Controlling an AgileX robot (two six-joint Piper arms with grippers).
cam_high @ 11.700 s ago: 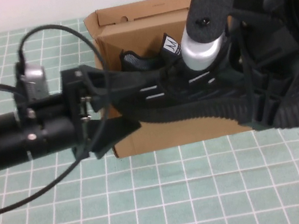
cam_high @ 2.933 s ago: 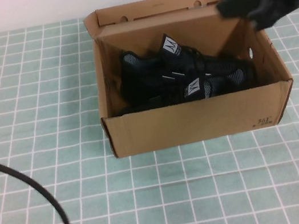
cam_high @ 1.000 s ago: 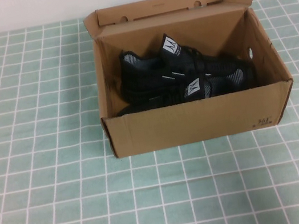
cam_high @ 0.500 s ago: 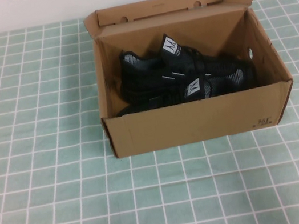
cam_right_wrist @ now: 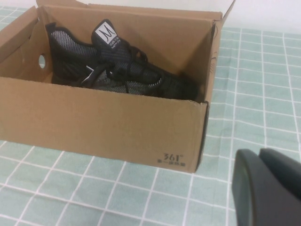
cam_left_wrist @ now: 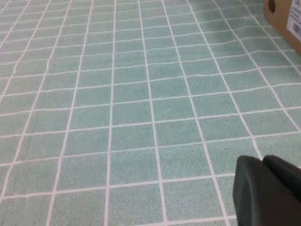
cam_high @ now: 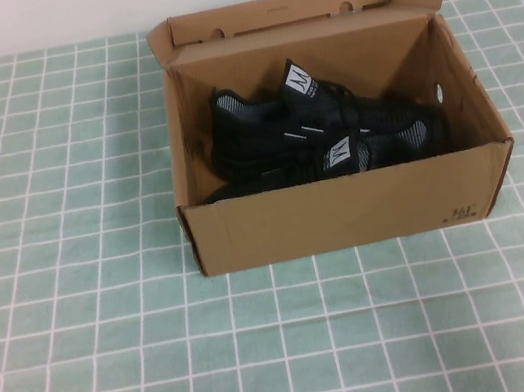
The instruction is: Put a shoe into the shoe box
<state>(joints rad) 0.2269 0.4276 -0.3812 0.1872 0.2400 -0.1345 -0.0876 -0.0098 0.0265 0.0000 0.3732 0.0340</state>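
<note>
An open brown cardboard shoe box point(cam_high: 346, 212) stands on the green checked mat at the middle back. Two black shoes point(cam_high: 321, 130) with white tongue labels lie inside it, side by side. Neither arm shows in the high view. My right gripper point(cam_right_wrist: 260, 153) is shut and empty, over the mat in front of the box's corner; the box point(cam_right_wrist: 103, 127) and the shoes point(cam_right_wrist: 122, 75) show in the right wrist view. My left gripper point(cam_left_wrist: 262, 160) is shut and empty over bare mat, well away from the box, of which only a corner point(cam_left_wrist: 287, 19) shows.
The green mat with white grid lines point(cam_high: 119, 363) covers the table around the box. The box's lid point(cam_high: 270, 12) stands open at the back, against a white wall.
Earlier my right gripper held a black shoe over the box. That shoe now lies inside, and both arms have left the high view. Nothing has moved in the last second.
</note>
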